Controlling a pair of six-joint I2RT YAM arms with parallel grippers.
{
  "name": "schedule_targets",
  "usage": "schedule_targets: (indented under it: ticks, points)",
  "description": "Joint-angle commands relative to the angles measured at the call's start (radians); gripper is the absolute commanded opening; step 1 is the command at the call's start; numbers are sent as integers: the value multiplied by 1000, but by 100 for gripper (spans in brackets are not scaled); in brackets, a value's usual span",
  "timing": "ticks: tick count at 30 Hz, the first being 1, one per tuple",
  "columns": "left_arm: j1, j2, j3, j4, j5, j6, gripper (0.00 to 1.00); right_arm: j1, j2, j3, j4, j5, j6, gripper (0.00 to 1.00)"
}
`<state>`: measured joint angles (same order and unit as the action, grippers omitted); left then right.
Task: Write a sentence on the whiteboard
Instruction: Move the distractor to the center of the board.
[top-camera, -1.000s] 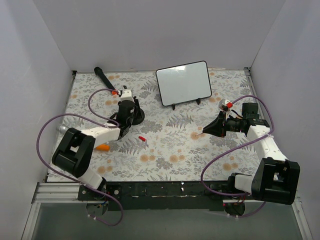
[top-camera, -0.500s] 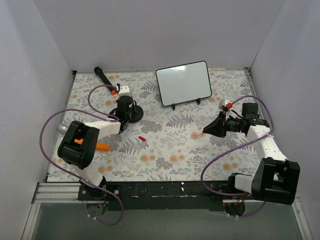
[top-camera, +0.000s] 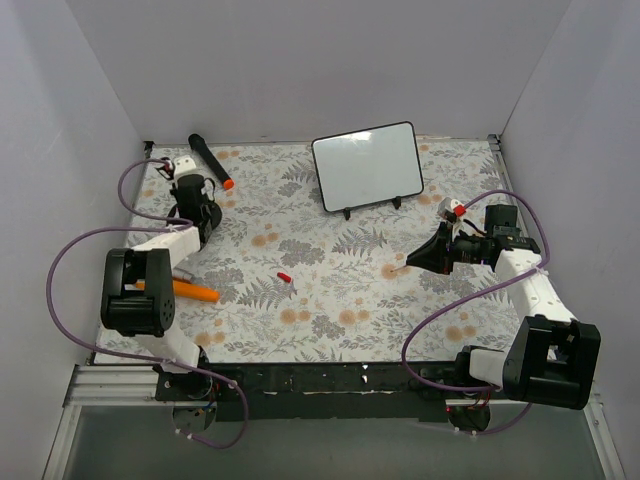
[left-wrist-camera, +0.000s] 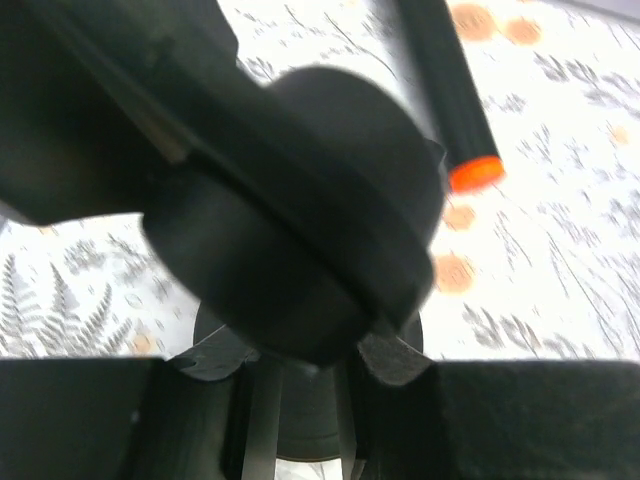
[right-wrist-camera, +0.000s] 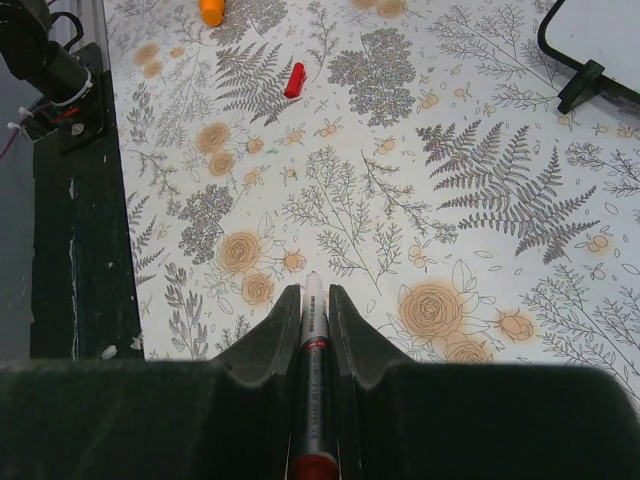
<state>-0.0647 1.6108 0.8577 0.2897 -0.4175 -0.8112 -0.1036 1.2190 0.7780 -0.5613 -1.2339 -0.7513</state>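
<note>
Overhead, I've got the whiteboard (top-camera: 368, 165) standing on its little black feet at the far middle of the table (top-camera: 330, 330). It's tilted back a touch and its face reads plain glossy white. On the right wrist feed one corner and one foot of it sit at the top right edge.

The right end effector (right-wrist-camera: 308, 295) is pinched nearly closed on a thin marker (right-wrist-camera: 313, 340). The two fingers (right-wrist-camera: 262, 340) hug the barrel on either side, and the pale tip pokes out just past them, aimed at the floral cloth. From above, that end effector sits low over the table, on the near right of the board and well apart from it.

The left end effector (left-wrist-camera: 300, 360) is over in the far left corner. Its wrist feed is mostly filled by a blurred black round block (left-wrist-camera: 300, 230), with the fingertips closed in against its dark lower part, so I read it as gripped. Just beyond it lies a black stick with an orange end (left-wrist-camera: 450, 90), slanting across the table near the back wall.

Elsewhere, a small red cap (top-camera: 284, 277) lies near the middle of the table. An orange marker (top-camera: 190, 290) lies beside the left arm's big black joint.
</note>
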Motion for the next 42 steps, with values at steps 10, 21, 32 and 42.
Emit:
schedule_targets:
  ticks: [10, 21, 32, 42]
  points:
    - [163, 152, 215, 14, 97, 15, 34, -8, -12, 41, -38, -16, -46, 1]
    - [171, -69, 161, -104, 184, -124, 83, -10, -18, 46, -46, -21, -54, 1]
    - [164, -387, 99, -323, 790, -384, 98, -11, -18, 52, -63, -27, -69, 1]
    - [-181, -111, 161, 10, 1109, -474, 98, -27, -29, 41, -31, -7, -19, 1]
